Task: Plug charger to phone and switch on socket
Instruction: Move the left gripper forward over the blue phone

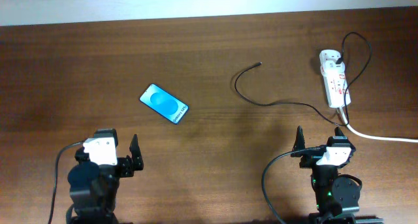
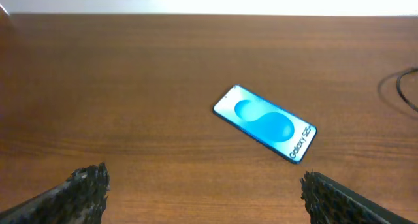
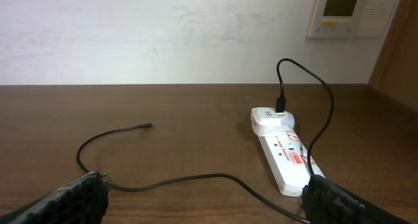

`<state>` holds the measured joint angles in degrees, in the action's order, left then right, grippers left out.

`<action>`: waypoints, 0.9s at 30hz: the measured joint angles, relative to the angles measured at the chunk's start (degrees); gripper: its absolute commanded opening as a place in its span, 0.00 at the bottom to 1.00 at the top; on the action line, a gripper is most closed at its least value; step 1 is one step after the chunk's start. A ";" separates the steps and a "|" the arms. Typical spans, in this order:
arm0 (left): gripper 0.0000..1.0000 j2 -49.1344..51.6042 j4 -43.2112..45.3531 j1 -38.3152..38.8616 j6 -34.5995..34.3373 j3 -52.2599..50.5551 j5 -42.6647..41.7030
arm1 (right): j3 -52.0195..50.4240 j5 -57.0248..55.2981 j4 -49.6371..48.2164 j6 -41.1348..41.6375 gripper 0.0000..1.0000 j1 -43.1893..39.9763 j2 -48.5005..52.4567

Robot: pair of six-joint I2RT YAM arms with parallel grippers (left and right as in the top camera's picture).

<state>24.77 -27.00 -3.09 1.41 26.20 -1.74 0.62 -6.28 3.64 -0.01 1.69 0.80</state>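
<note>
Charger (image 1: 237, 83): loose on table (image 1: 65, 67), plug tip (image 1: 260, 64) between phone (image 1: 164, 104) and socket (image 1: 334, 80), touching neither. Left gripper (image 2: 206, 201), right gripper (image 3: 202, 201): released, empty. We judge nothing begun; next we must pinch beside the tip.

**Colours and patterns: table-top items**
Table (image 1: 78, 67): dark brown, with a streaked wood grain. Phone (image 1: 164, 104): blue edge, bright blue screen with a lighter blue rounded shape and small dark "Galaxy" lettering. Charger (image 1: 281, 104): thin black cable. Socket (image 1: 334, 80): white body, red switches and red markings. Adapter (image 3: 271, 119) in the socket: white. Thicker cable (image 1: 385, 138): white. Left gripper (image 2: 206, 194) and right gripper (image 3: 206, 198): black, with a rough, grainy surface. Wall (image 3: 130, 34): white.
</note>
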 measured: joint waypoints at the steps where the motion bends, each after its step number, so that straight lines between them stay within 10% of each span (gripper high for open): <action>1: 0.99 1.44 0.02 0.00 0.00 0.37 0.00 | 0.00 -0.02 0.00 0.00 0.98 0.00 0.00; 27: 0.99 16.83 -5.42 0.00 0.79 10.21 -1.46 | 0.00 0.00 0.00 0.00 0.98 0.00 0.00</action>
<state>41.60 -32.42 -3.09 2.20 36.40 -3.20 0.62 -6.28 3.64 -0.01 1.69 0.80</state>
